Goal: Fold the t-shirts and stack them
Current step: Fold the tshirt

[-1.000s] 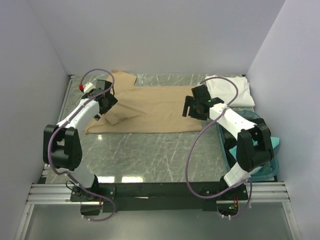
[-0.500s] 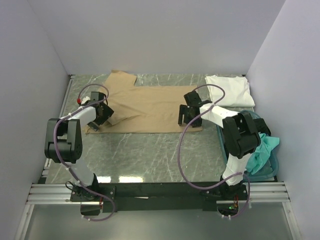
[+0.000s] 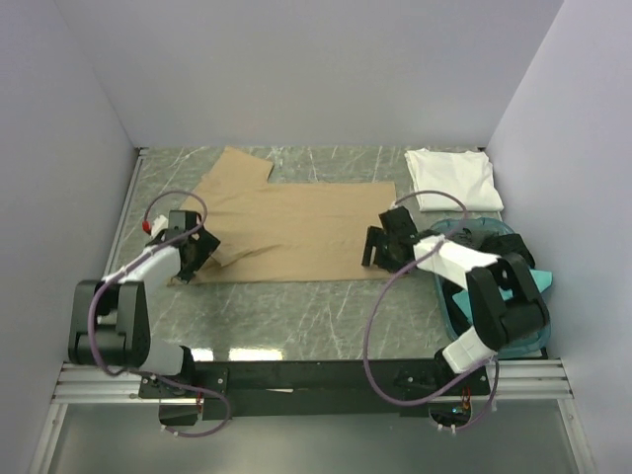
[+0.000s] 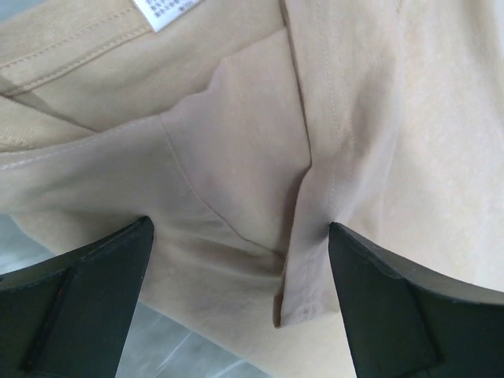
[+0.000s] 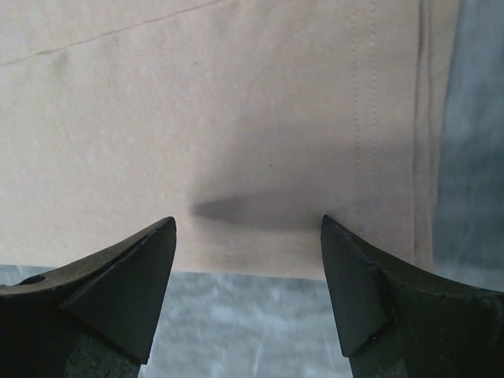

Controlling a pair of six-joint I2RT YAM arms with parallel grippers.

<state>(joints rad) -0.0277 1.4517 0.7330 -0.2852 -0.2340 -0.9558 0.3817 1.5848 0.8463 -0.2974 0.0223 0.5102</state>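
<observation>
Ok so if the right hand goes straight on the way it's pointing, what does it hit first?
Probably the tan t-shirt: the open right hand points at the cloth just inside its near edge, by the hemmed corner. The gap is hard to judge.

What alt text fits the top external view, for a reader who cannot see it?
A tan short-sleeved cloth t-shirt lies spread on the grey marbled table, with the open left gripper at its near left corner and the open right gripper at its near right corner. A folded white t-shirt lies far right, behind a shallow teal plastic basket.
</observation>
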